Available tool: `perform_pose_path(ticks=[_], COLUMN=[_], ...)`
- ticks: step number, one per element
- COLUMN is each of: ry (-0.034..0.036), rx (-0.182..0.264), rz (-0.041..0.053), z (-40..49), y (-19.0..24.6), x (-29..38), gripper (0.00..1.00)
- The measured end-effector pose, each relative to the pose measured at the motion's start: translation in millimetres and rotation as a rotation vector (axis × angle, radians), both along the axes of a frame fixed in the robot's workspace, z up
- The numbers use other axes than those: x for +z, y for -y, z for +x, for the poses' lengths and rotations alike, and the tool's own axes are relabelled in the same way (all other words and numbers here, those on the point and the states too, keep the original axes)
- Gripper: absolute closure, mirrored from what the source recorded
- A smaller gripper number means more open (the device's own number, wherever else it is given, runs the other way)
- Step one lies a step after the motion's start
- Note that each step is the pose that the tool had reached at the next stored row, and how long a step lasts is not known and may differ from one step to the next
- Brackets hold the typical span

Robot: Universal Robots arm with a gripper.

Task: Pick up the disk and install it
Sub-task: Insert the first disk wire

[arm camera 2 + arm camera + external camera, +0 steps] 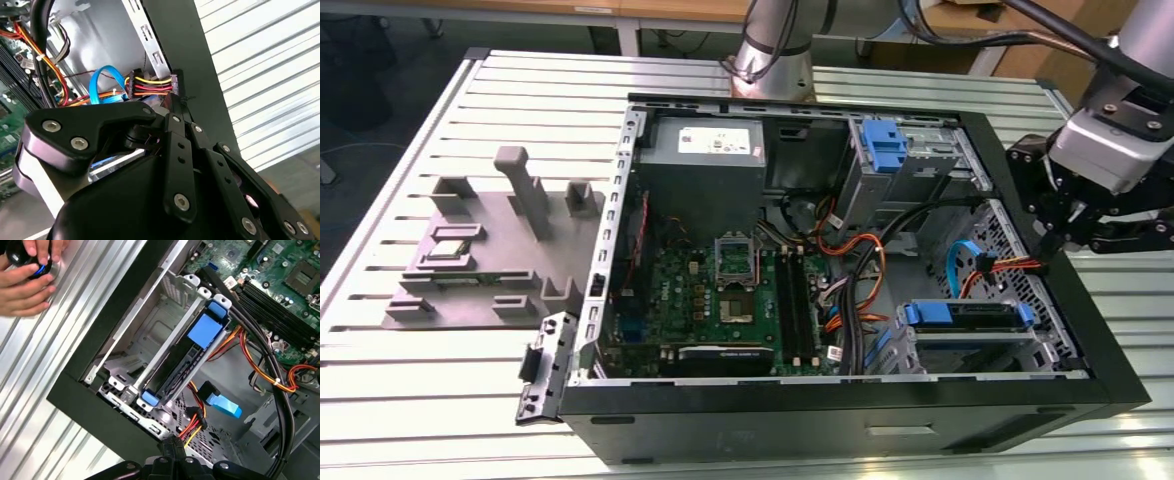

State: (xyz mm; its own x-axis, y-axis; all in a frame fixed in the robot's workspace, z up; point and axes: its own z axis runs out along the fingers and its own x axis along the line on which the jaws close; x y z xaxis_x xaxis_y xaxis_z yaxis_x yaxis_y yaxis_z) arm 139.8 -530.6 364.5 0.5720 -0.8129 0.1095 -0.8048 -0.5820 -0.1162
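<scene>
I'm holding my hand closed on the plug of the coloured wires, at the 3 o'clock wall of the case in the exterior view; reckon keeping off the cables by the disk matters.

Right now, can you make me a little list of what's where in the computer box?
disk: sitting in the metal drive cage inside the case, blue rail ends showing
gripper: shut on the coloured wire plug, by the case wall on the exterior view's right
case: open, lying on the slatted table
person's hands: outside the case, on a small dark thing
</scene>
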Motion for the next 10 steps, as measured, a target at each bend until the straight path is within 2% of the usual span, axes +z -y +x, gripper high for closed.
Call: perform_pose_path(ticks=[10], ry=[0.0063], rx=[0.166], rz=[0.0000], z=[-0.1], y=[0.0], x=[-3.3], gripper=[0.90])
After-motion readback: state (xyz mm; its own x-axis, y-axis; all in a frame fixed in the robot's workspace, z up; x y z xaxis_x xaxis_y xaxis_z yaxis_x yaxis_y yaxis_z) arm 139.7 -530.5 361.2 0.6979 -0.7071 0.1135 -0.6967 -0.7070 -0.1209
